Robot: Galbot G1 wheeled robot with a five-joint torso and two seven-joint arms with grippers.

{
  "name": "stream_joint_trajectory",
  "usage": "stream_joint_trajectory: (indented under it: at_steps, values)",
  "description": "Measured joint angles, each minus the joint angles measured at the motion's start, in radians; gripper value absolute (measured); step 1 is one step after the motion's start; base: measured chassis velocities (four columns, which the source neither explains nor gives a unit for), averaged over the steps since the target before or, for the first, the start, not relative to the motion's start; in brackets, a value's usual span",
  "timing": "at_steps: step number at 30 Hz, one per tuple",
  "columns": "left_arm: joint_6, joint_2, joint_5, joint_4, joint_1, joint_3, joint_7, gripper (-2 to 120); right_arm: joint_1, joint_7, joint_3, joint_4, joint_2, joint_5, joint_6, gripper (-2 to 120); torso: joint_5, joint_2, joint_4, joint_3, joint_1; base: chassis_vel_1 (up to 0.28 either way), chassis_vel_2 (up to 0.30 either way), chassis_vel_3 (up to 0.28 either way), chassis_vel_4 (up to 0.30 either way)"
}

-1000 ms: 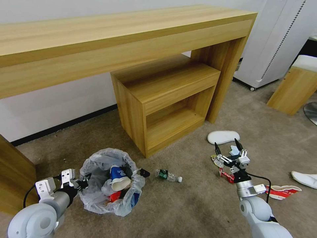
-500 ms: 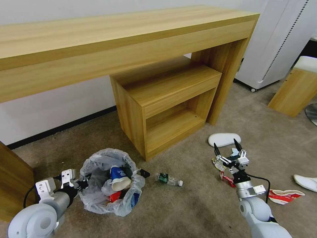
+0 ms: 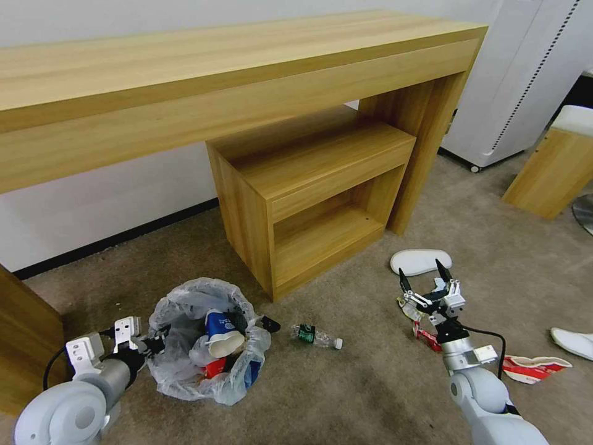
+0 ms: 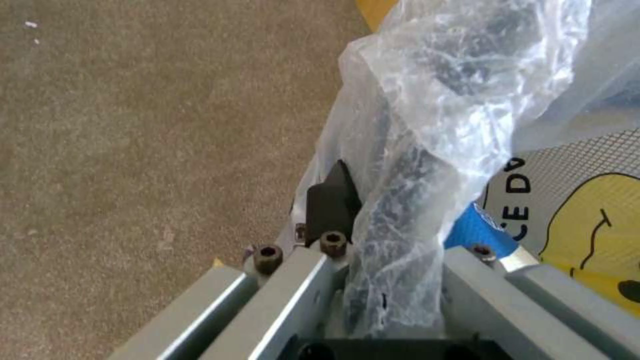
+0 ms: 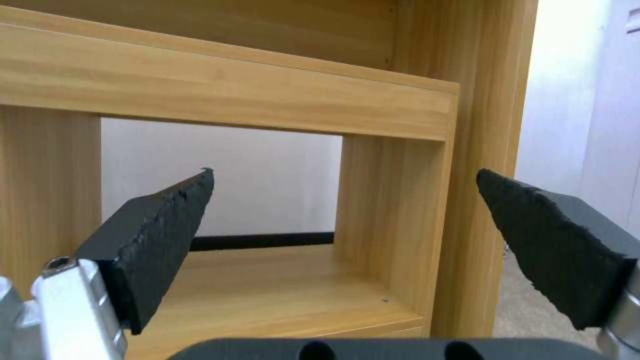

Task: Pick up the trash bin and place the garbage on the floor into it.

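Beige short-pile carpet, the floor, is being seen across the lower half of the head view. At the lower left of that frame, the left end effector is being kept clamped onto the rim of the trash bin, with the crinkled clear liner pinched between its fingers; in the left wrist view the plastic is running deep between the fingers, down to the palm. A blue-white paper cup is lying inside the bin among other litter. Just right of the bin, near the frame's lower middle, a small bottle is lying on its side on the carpet. At the lower right, the right end effector is being held wide apart and empty above the carpet, its dark fingers pointing toward the wooden cabinet. Beside it a red wrapper strip is lying, and a red-white paper bowl is resting flattened farther right. A white slipper is lying just beyond the end effector, and another is lying at the right edge. Farther up the frame, the long wooden surface is standing over the cabinet.
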Motion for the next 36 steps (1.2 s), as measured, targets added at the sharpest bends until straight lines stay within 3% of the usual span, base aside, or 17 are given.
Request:
stream_joint_trajectory:
  at_steps: [14, 24, 30, 36]
  values:
    - [0.000, 0.000, 0.000, -0.003, 0.002, 0.000, 0.001, 0, 0.001, -0.001, -0.001, 0.001, -0.003, -0.008, -0.001, 100, 0.0000, 0.000, 0.0000, 0.000, 0.000, 0.000, 0.000, 0.000, 0.000]
    - [-0.001, 0.014, -0.006, 0.009, -0.012, 0.009, 0.001, 0, 0.014, -0.027, -0.033, -0.015, -0.084, 0.000, -0.007, 100, 0.0001, 0.000, 0.0001, 0.000, 0.000, 0.000, 0.000, 0.000, 0.000]
    - [-0.001, 0.036, -0.014, 0.029, -0.025, 0.024, 0.001, 0, 0.017, -0.113, -0.087, -0.057, -0.177, -0.012, -0.017, 100, 0.0003, 0.000, 0.0000, 0.000, 0.000, 0.000, 0.000, 0.000, 0.000]
    - [-0.001, 0.050, -0.018, 0.033, -0.027, 0.032, 0.001, 0, 0.026, -0.297, -0.176, -0.089, -0.261, 0.063, -0.038, 100, 0.0002, 0.000, 0.0000, 0.000, 0.000, 0.000, 0.000, 0.000, 0.000]
